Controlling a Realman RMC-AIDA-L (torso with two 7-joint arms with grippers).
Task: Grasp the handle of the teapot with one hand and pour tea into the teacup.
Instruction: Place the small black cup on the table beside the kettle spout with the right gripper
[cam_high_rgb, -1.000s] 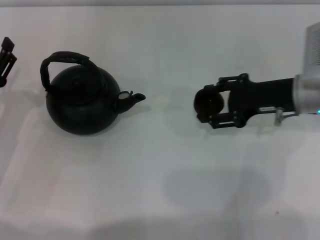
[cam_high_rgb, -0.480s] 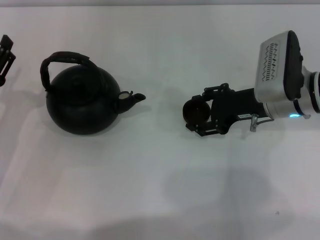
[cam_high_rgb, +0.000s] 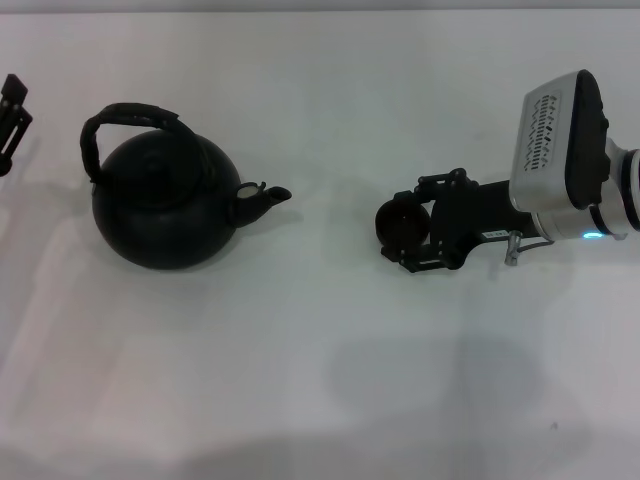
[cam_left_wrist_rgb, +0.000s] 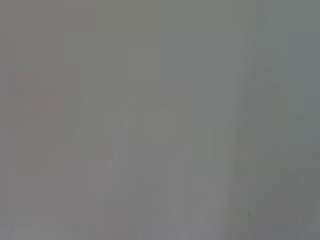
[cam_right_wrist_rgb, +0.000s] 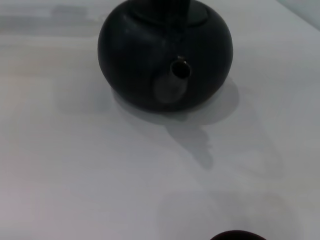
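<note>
The matte-black teapot (cam_high_rgb: 165, 205) stands upright on the left of the white table, its arched handle (cam_high_rgb: 130, 113) free and its stubby spout (cam_high_rgb: 268, 197) pointing right. The small dark teacup (cam_high_rgb: 398, 224) sits right of the spout, between the fingers of my right gripper (cam_high_rgb: 408, 228), which is shut on it. My left gripper (cam_high_rgb: 10, 118) is at the far left edge, apart from the teapot. The right wrist view shows the teapot (cam_right_wrist_rgb: 165, 50) spout-on, with the teacup's rim (cam_right_wrist_rgb: 235, 235) at the frame's edge. Nothing but a blank grey surface fills the left wrist view.
The white table (cam_high_rgb: 320, 380) spreads bare toward me. A gap of tabletop lies between spout and teacup.
My right gripper carried the teacup left toward the teapot, then eased slightly back right. Its silver wrist housing swung into view. The teapot and left gripper stayed still.
</note>
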